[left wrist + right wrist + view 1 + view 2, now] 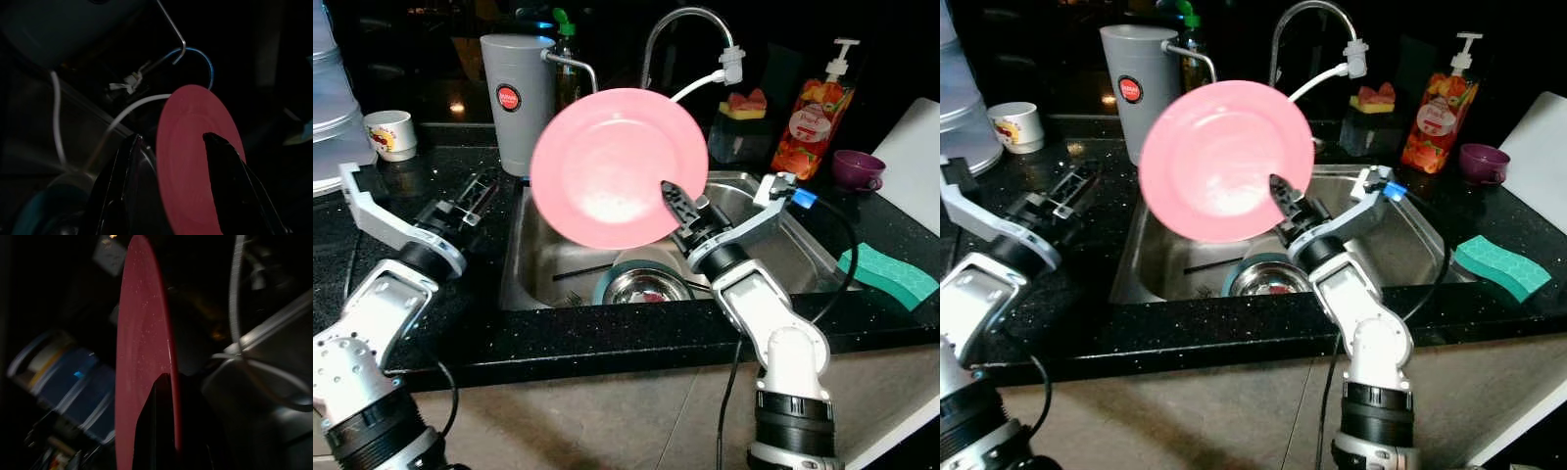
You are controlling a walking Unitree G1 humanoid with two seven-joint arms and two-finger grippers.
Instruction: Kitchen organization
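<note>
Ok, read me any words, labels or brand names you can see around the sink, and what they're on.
Nothing reads clearly.
Grey jug: round red logo, lettering too small.
Soap bottle: fruit label, word blurred.
White mug: print unreadable.
Pink plate: no text.

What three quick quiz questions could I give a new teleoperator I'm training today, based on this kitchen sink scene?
1. True or false: the right gripper is shut on the pink plate, holding it up over the sink.
2. Multiple choice: what lies on the counter to the right of the sink? A) a green sponge B) a fork C) a towel
3. Fill in: the left gripper is open and holds ____.

Key: 1 true. 2 A. 3 nothing; it sits over the counter left of the sink, beside the grey jug.
</note>
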